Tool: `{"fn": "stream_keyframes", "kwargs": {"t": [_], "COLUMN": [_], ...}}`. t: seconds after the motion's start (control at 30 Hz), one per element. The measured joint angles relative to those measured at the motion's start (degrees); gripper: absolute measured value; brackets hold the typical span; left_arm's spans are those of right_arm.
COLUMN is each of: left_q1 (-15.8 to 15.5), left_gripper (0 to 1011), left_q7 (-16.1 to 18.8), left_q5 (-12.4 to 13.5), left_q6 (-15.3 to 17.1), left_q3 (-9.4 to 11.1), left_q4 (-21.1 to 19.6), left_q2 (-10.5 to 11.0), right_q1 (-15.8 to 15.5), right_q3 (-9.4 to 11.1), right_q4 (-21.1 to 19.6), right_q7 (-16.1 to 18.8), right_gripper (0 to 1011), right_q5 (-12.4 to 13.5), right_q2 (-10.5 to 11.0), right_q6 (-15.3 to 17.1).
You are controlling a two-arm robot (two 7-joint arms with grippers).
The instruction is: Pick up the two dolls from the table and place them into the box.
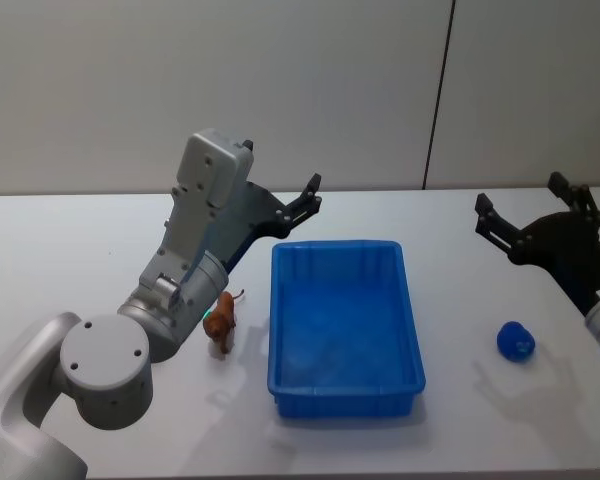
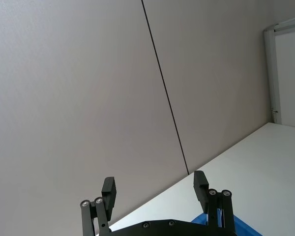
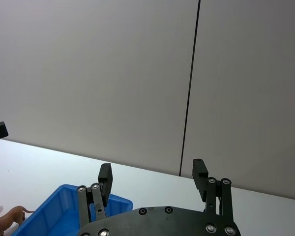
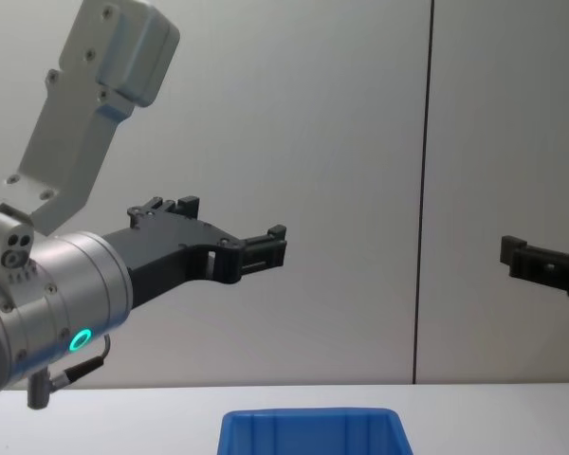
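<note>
A small brown animal doll (image 1: 221, 320) stands on the white table (image 1: 80, 240), just left of the blue box (image 1: 335, 245). A round blue doll (image 1: 516, 341) lies on the table right of the box. The box looks empty. My left gripper (image 1: 310, 195) hangs open in the air above the box's far left corner, holding nothing; the left wrist view shows its fingers (image 2: 108, 189) spread. My right gripper (image 1: 520, 197) is open and raised over the table's far right, beyond the blue doll. In the right wrist view its fingers (image 3: 200, 171) stand apart, with the box (image 3: 64, 206) and brown doll (image 3: 10, 216) beyond.
A plain grey wall with a dark vertical seam (image 1: 438, 95) rises behind the table. The chest view shows both grippers (image 4: 270, 248) (image 4: 517, 254) held well above the box's rim (image 4: 313, 417). Bare tabletop lies in front of the box.
</note>
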Motion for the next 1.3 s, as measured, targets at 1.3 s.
{"fn": "stream_keyframes", "kwargs": {"t": [1.3], "left_q1": [0.00], "left_gripper": [1001], "left_q7": [0.00], "left_q5": [0.00], "left_q6": [0.00], "left_q3": [0.00], "left_q4": [0.00], "left_q2": [0.00], "right_q1": [0.00], "right_q3": [0.00], "right_q4": [0.00], "right_q7": [0.00], "right_gripper": [1001], "right_q5": [0.00], "right_q2": [0.00], "right_q6": [0.00]}}
